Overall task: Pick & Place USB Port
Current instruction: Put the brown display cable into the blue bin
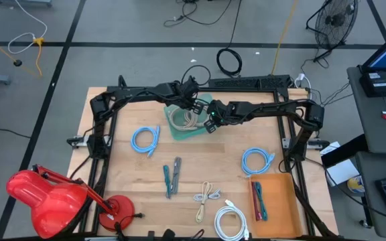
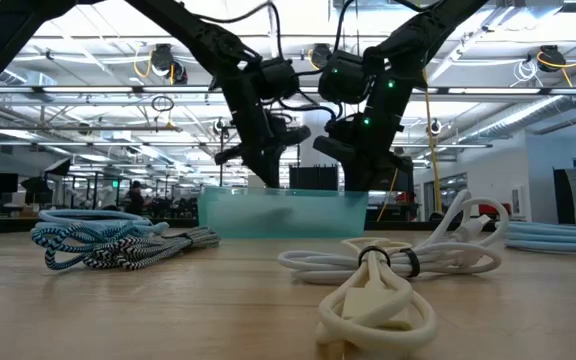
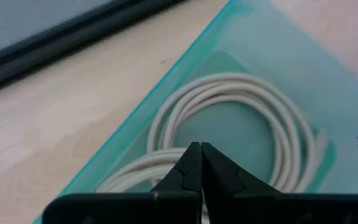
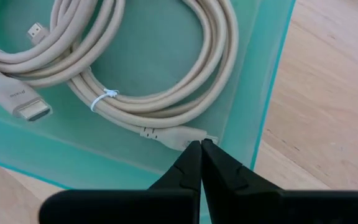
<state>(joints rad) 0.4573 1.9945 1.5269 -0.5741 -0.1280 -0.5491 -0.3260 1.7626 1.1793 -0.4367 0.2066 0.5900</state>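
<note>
A teal see-through bin (image 1: 179,128) stands at the table's far middle and holds a coiled beige cable (image 4: 135,68) with a flat plug (image 4: 17,102) and a small plug end (image 4: 182,137). Both grippers hang over this bin with shut fingers. My left gripper (image 3: 199,148) is over the coil (image 3: 229,93) toward the bin's far side. My right gripper (image 4: 201,144) is by the bin's right wall, its tips right at the small plug end. In the low view both grippers (image 2: 265,170) (image 2: 356,178) reach down to the bin's rim (image 2: 283,195). My left gripper's shut tips point down at the beige coil (image 3: 166,158) from above; I cannot tell whether they touch it. My right gripper's shut tips meet the picture of the cable's small plug end (image 4: 191,138) from above; whether they touch or pinch it cannot be told.
Two blue coiled cables (image 1: 145,139) (image 1: 256,161), a pair of teal-grey cables (image 1: 171,177), a beige cable (image 1: 206,199) and a white coil (image 1: 231,223) lie on the wooden table. An orange tray (image 1: 280,201) sits near right, a red lamp (image 1: 45,197) near left.
</note>
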